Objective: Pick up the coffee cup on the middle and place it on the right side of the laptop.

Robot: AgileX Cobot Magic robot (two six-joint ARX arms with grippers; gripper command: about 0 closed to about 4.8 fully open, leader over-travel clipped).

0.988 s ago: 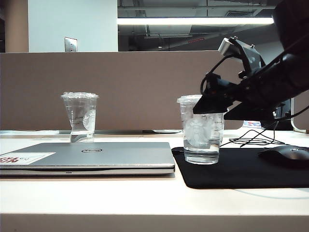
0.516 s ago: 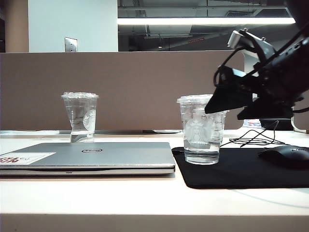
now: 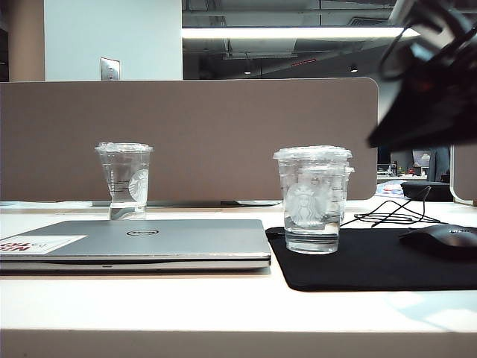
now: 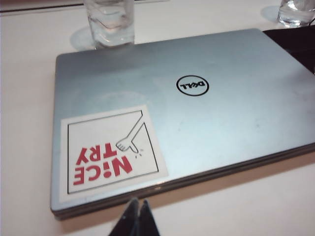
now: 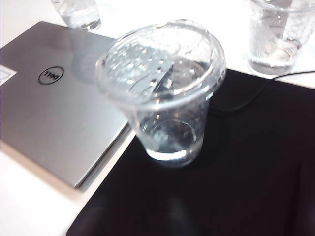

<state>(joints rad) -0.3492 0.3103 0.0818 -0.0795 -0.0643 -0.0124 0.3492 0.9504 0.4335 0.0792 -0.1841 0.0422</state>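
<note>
Exterior view: the coffee cup (image 3: pixel 311 200) stands upright on a black mat (image 3: pixel 387 262), just right of the closed laptop (image 3: pixel 141 242), with nothing gripping it. The right gripper (image 3: pixel 428 89) hangs high above and to the cup's right, blurred; whether its fingers are apart cannot be told. The left gripper (image 4: pixel 136 216) hovers low at the laptop's near edge, fingers (image 4: pixel 145 217) pressed together, empty. Three clear cups share the worktop (image 3: pixel 223 306): a taller cup (image 3: pixel 124 179) behind the laptop, a third cup (image 5: pixel 280 34) behind the coffee cup. One mouse (image 3: pixel 441 240).

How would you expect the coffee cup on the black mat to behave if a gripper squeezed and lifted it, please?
The coffee cup looks thin, clear plastic, so it would probably flex under pressure. Its smooth wall may be slippery. Water sits only at the bottom, so it seems light, though tilting could slosh it.
</note>
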